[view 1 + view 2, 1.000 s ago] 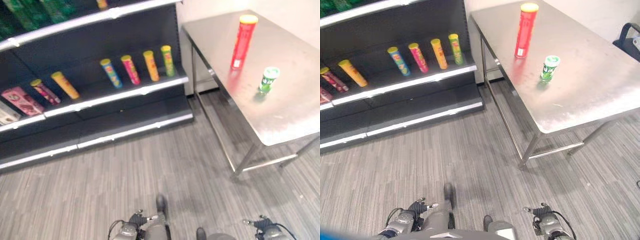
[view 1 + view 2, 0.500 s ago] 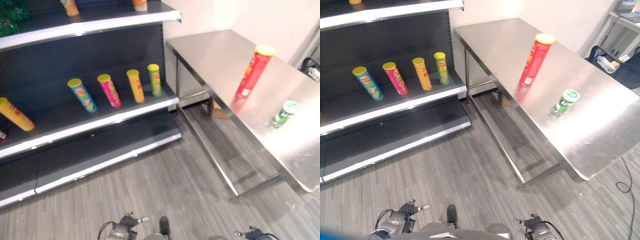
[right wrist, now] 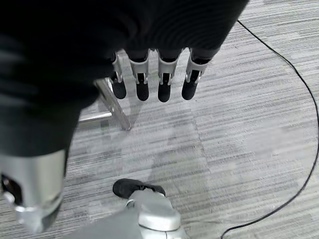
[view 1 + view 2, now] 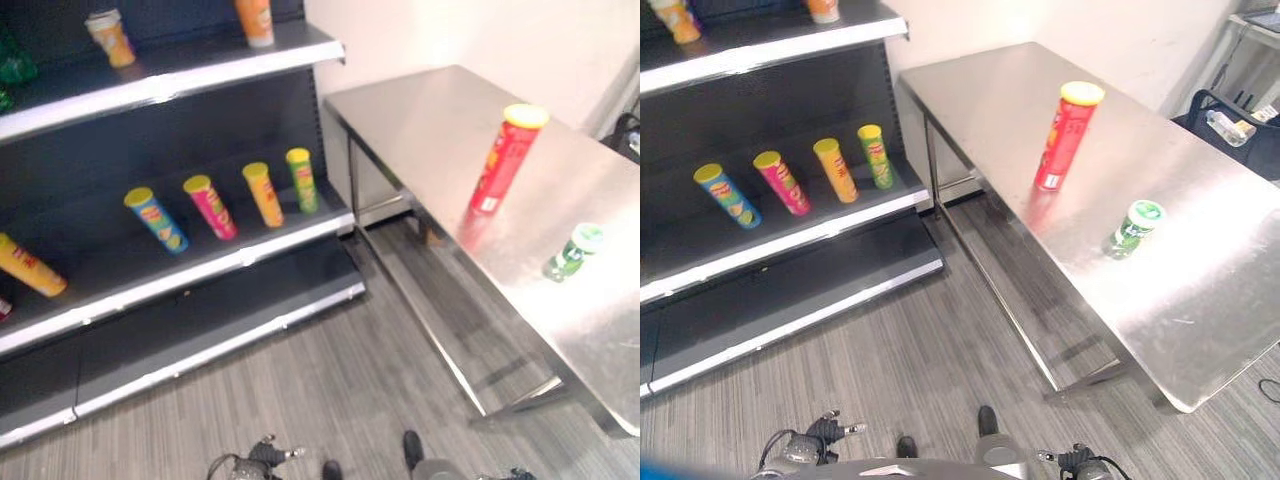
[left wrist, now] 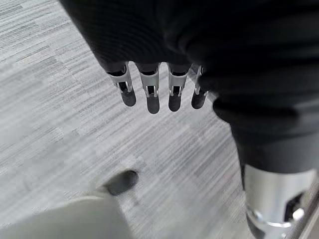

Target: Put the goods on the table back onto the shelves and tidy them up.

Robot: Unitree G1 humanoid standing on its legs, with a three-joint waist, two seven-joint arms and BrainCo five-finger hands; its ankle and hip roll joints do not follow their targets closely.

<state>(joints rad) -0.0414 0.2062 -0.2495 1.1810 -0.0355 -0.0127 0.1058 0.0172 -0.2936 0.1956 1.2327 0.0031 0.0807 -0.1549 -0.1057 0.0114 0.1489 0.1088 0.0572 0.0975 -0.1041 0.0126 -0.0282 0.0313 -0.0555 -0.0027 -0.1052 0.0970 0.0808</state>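
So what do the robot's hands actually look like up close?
Each hand, the left hand and the right hand, has a row of slim silver fingers with rounded dark tips. A dark ribbed cover wraps the back and wrist, with a silver-grey metal arm behind it.

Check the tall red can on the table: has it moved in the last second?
No. The red can stands upright on the table, the same way from the small green can; the camera shifted.

Bright overhead light is glaring off the steel table (image 4: pixel 1200 270), washing out its near end. The shelves' (image 4: pixel 150 280) recesses are lying in shadow, slightly blurring.
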